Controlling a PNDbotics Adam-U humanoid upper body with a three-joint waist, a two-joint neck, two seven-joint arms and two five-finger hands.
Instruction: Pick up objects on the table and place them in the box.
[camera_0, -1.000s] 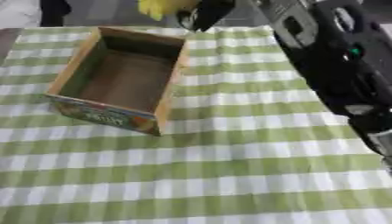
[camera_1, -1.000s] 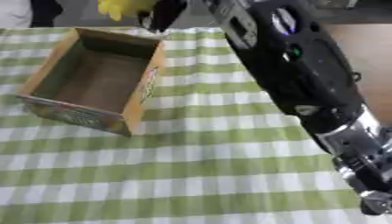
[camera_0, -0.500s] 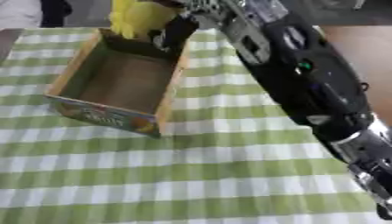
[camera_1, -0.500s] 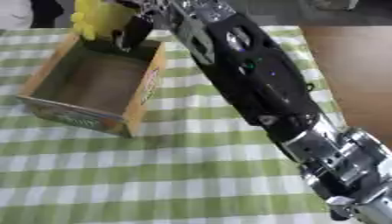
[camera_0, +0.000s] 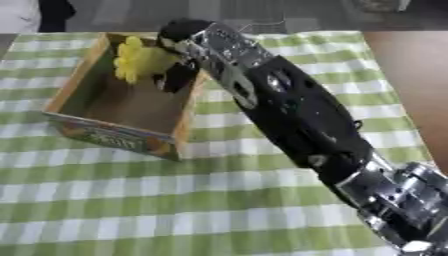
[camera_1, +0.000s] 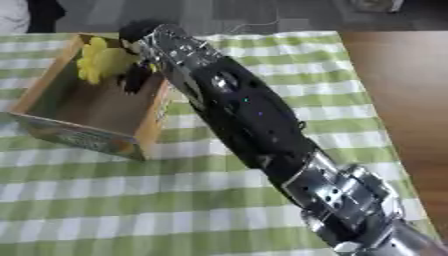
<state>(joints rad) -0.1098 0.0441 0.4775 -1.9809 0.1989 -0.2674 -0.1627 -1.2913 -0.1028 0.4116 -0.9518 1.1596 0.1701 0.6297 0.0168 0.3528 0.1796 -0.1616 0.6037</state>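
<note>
A yellow object (camera_0: 140, 61) with lobed edges hangs over the far part of the open cardboard box (camera_0: 72, 121). My right hand (camera_0: 178, 75) is shut on the yellow object, its dark fingers curled round it just inside the box's right wall. The right arm stretches from the lower right corner across the cloth to the box. The box's brown floor shows bare below the object. My left hand shows in neither view.
A green and white checked cloth (camera_0: 131, 200) covers the table. Bare brown tabletop (camera_1: 394, 85) lies at the right. A dark-clothed person (camera_0: 52, 12) stands at the far left edge, away from the box.
My right hand has carried the yellow object from beyond the box's far edge down and over its inside. The arm has swung leftward across the cloth.
</note>
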